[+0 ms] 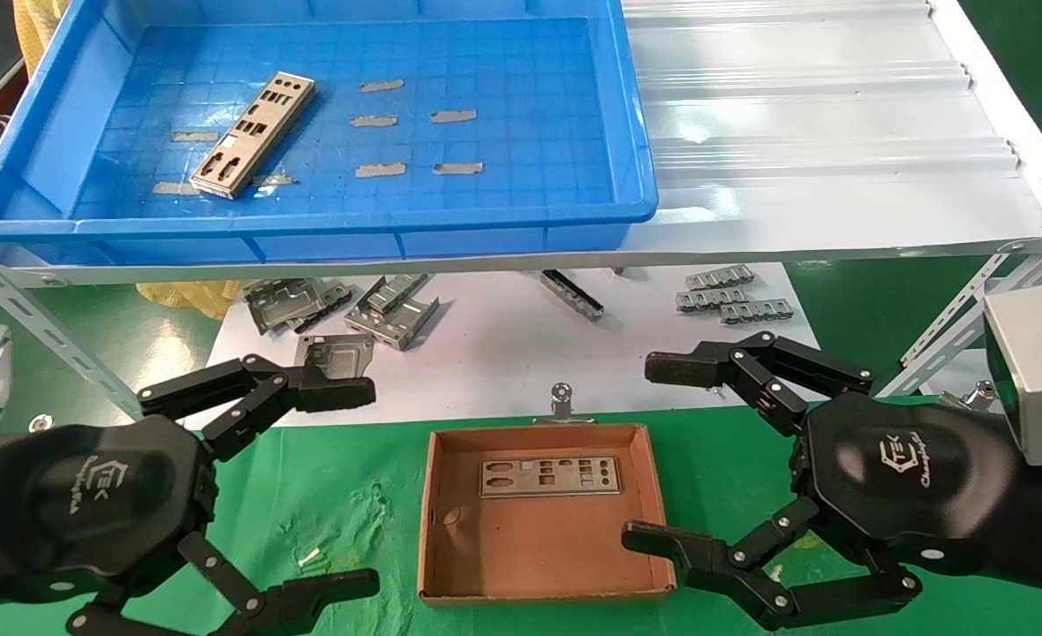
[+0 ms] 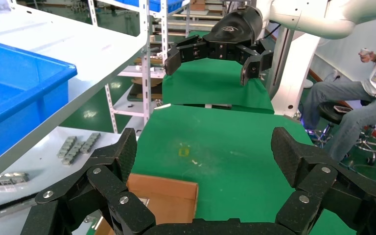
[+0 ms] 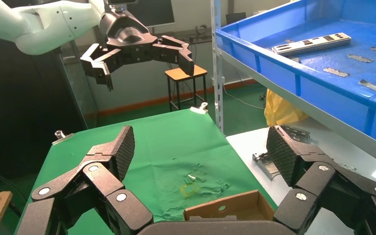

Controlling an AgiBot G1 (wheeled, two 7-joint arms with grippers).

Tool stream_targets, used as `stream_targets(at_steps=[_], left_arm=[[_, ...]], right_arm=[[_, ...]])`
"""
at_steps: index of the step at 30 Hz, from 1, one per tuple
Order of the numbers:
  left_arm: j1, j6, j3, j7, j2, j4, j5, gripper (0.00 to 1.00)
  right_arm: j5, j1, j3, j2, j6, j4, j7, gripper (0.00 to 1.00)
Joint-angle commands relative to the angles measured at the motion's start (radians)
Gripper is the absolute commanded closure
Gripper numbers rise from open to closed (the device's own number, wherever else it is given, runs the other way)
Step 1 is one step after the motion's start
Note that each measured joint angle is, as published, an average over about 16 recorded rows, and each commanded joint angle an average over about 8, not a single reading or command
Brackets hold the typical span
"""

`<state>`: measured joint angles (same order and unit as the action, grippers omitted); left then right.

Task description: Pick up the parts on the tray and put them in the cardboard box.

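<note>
Both arms hover low over the green desk (image 1: 344, 495), flanking the cardboard box (image 1: 450, 565). Left end effector (image 1: 344, 481) spread wide, holding nothing; right end effector (image 1: 658, 455) spread wide too. One metal plate (image 1: 549, 476) lies flat in the box, another plate (image 1: 253, 133) sits diagonally in the blue tray (image 1: 636, 132).
</note>
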<state>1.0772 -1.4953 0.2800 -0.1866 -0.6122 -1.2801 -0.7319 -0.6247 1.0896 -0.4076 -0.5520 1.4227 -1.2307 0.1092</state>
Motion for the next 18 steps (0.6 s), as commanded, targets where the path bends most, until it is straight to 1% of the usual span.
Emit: stream_targets(at_steps=[1,5,13,18], left_arm=[[0.0,0.0,0.0,0.0,0.0,0.0,0.0,0.0],[0.0,0.0,0.0,0.0,0.0,0.0,0.0,0.0],[0.0,0.0,0.0,0.0,0.0,0.0,0.0,0.0],[0.0,0.0,0.0,0.0,0.0,0.0,0.0,0.0]], right_arm=[[0.0,0.0,0.0,0.0,0.0,0.0,0.0,0.0],[0.0,0.0,0.0,0.0,0.0,0.0,0.0,0.0],[0.0,0.0,0.0,0.0,0.0,0.0,0.0,1.0],[0.0,0.0,0.0,0.0,0.0,0.0,0.0,1.0]])
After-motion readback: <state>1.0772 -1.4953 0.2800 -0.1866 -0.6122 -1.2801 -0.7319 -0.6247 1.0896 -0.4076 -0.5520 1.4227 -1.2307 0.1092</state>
